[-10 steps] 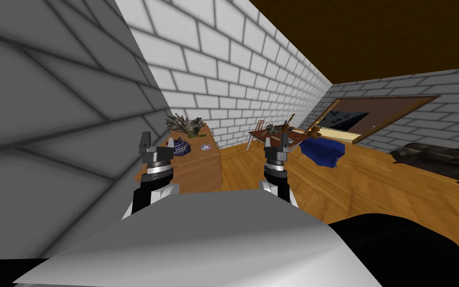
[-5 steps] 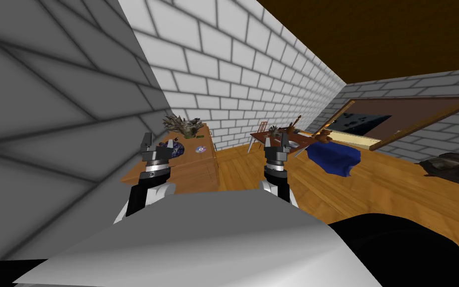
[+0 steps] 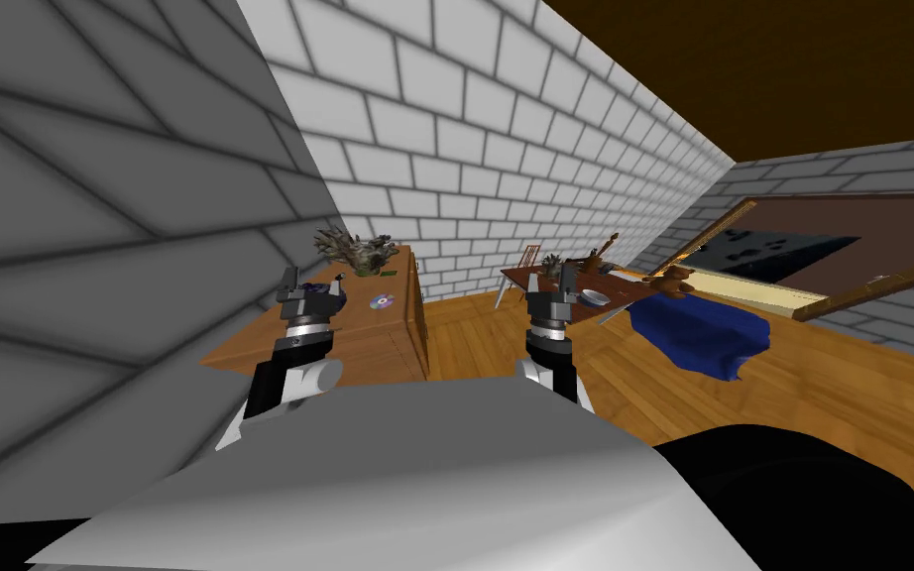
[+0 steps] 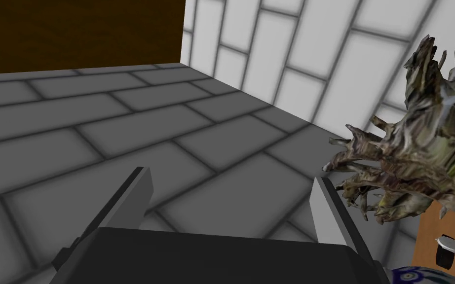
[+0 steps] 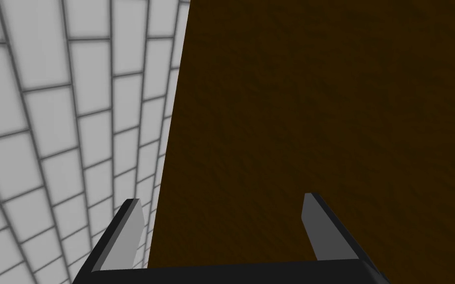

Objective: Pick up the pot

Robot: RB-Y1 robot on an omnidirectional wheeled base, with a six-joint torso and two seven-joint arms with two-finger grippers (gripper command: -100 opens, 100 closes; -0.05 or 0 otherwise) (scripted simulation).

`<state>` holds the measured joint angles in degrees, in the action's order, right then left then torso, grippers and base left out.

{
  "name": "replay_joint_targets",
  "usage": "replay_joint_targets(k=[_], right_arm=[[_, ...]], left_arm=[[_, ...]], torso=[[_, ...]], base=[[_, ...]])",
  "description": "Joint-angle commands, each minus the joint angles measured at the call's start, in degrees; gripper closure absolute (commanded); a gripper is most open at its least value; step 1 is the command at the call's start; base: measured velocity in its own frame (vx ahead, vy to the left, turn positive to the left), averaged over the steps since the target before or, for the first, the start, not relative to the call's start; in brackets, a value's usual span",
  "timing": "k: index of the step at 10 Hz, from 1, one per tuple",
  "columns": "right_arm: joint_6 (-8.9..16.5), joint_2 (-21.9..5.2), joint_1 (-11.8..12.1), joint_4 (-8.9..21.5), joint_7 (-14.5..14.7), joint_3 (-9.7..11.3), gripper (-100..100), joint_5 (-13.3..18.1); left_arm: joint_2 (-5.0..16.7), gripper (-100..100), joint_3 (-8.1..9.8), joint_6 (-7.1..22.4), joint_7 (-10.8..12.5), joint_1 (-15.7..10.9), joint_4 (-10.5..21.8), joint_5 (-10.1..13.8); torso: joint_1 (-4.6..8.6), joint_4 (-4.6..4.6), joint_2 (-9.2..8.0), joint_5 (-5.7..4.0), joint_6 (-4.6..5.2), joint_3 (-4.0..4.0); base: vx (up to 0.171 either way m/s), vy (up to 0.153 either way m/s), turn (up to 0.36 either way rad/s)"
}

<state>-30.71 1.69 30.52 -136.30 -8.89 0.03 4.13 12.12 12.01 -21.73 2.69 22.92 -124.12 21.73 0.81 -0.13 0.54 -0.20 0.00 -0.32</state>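
White brick walls meet a brown wooden sideboard on the left. Above it the left gripper has its 2 fingers spread. The right gripper, also spread, hangs over the floor. The round blue-and-white patterned pot sits on the sideboard just past the left gripper, with a spiky grey-green plant farther back.

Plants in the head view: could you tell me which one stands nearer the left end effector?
The spiky grey-green plant on the wooden cabinet; the smaller plant sits on the far table.
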Motion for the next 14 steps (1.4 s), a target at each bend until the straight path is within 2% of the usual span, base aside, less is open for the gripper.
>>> replay_joint_targets(k=[1, 4, 8, 12, 14], right_arm=[[0.0, 0.0, 0.0, 0.0, 0.0, 0.0, 0, 0.0], [0.0, 0.0, 0.0, 0.0, 0.0, 0.0, 0, 0.0], [0.0, 0.0, 0.0, 0.0, 0.0, 0.0, 0, 0.0], [0.0, 0.0, 0.0, 0.0, 0.0, 0.0, 0, 0.0], [0.0, 0.0, 0.0, 0.0, 0.0, 0.0, 0, 0.0]], left_arm=[[0.2, -100, 1.34, 1.6, 0.3, -0.4, 0.9, 2.9], [0.4, -100, 3.24, 4.1, 1.1, -1.6, 3.7, 8.2], [0.4, -100, 4.68, 7.1, 3.2, -2.8, 6.7, 14.1], [0.0, -100, 4.70, 9.2, 6.1, -3.6, 8.6, 18.5], [-0.8, -100, 4.07, 10.4, 8.6, -3.9, 9.5, 20.8]], torso=[[0.00, 0.00, 0.00, 0.00, 0.00, 0.00], [-0.09, 0.03, -0.13, 0.02, 0.01, 0.08], [-0.42, 0.03, -0.14, 0.09, 0.01, 0.08], [-0.73, 0.07, -0.33, 0.16, 0.01, 0.18], [-0.91, 0.07, -0.35, 0.20, 0.01, 0.20]], base=[[0.097, -0.232, 0.163], [0.072, -0.203, 0.146], [0.063, -0.132, 0.135], [0.011, -0.057, 0.098], [-0.005, 0.011, 0.106]])
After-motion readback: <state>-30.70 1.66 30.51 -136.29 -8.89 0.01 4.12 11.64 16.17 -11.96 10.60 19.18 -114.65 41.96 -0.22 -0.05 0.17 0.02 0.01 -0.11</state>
